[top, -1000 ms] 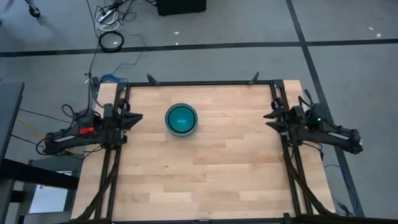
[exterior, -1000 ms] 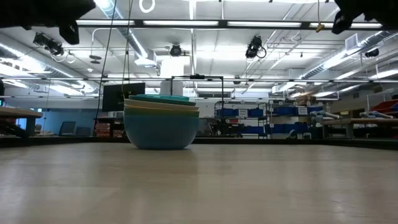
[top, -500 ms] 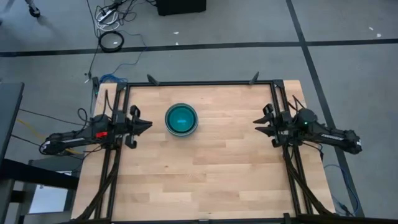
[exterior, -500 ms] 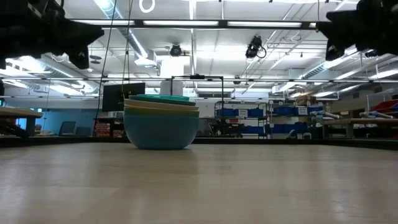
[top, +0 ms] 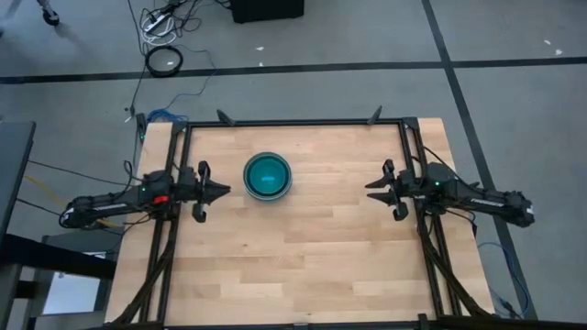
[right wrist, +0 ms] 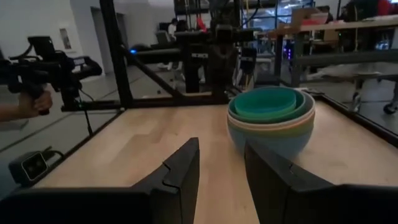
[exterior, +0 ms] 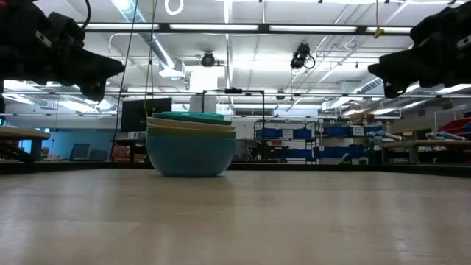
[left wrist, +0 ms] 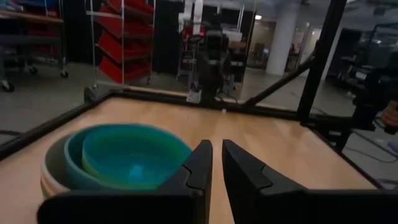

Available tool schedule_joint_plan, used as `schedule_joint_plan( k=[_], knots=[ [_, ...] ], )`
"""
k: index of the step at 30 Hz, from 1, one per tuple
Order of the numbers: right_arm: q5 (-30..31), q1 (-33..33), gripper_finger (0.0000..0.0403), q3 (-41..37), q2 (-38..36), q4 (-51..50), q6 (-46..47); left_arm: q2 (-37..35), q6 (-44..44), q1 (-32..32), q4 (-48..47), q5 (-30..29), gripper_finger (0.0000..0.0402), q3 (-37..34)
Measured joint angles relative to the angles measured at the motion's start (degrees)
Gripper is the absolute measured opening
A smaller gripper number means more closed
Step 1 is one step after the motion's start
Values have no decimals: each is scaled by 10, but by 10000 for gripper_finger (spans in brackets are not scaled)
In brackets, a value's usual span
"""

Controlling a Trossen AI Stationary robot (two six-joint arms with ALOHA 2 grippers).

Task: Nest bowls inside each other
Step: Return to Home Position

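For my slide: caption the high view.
Nested bowls on the table, left gripper and right gripper apart at either side.

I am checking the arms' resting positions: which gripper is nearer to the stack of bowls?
Left. The left gripper hovers close beside the stack of bowls; the right gripper hovers much farther off, on the stack's opposite side.

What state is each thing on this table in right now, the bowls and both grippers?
Stack of round plastic bowls: nested, upright, teal one innermost, on the wooden table.
Left gripper: almost shut, empty, raised near the stack.
Right gripper: open, empty, raised clear of the stack.
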Motion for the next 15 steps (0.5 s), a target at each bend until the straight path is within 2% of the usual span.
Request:
schedule_joint_plan(
  k=[15],
  knots=[
    [0, 0, 118, 0, 16, 0, 13, 4, 0, 0, -3, -2, 44, 0]
  ],
)
